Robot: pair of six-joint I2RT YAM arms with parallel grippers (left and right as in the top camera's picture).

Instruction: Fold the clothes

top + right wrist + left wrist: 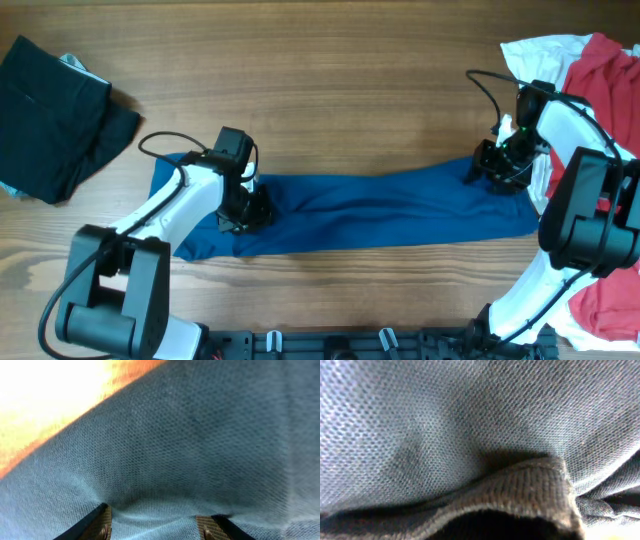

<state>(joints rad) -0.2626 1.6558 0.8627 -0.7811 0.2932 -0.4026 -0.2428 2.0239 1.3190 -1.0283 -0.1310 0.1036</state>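
Right hand (494,166) spread open on blue shirt (380,208); left hand (246,210) grip untellable.

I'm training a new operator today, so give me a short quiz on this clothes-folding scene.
1. True or false: the blue shirt lies stretched between the left hand and the right hand.
2. Which garment lies alone at the overhead view's upper left? A red, B black garment, C white.
3. Fill in: the red garment lies on the robot's ___ side.
Key: 1 true; 2 B; 3 right.
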